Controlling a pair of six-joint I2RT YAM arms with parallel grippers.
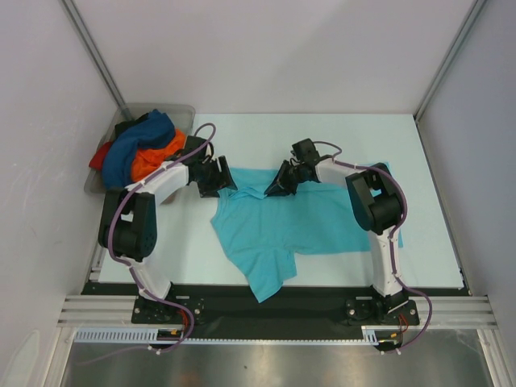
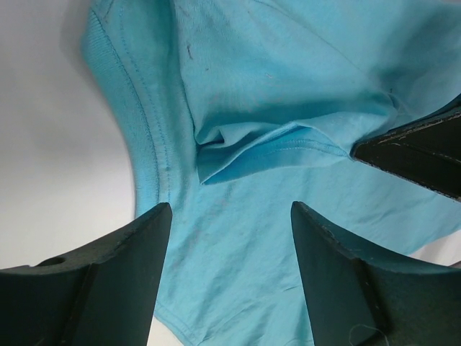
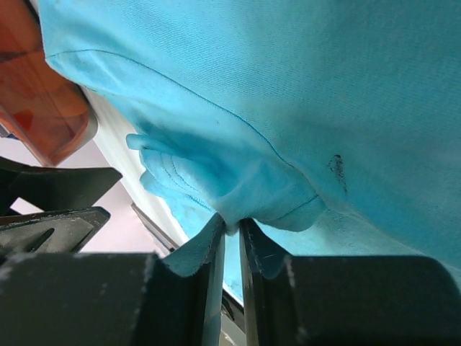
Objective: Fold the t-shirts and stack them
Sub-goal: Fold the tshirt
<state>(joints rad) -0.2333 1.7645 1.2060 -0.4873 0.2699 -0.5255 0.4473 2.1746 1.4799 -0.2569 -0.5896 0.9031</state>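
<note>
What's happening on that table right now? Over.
Right gripper shut on turquoise shirt. Left gripper open above it. Other shirts heaped in tray. Nothing blocking.

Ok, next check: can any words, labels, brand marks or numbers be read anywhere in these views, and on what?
No text can be read in any view.
turquoise t-shirt: no print or tag showing. The small dark mark in the right wrist view looks like a smudge, not lettering.
piled shirts in the grey tray: plain colours, no text showing.
</note>
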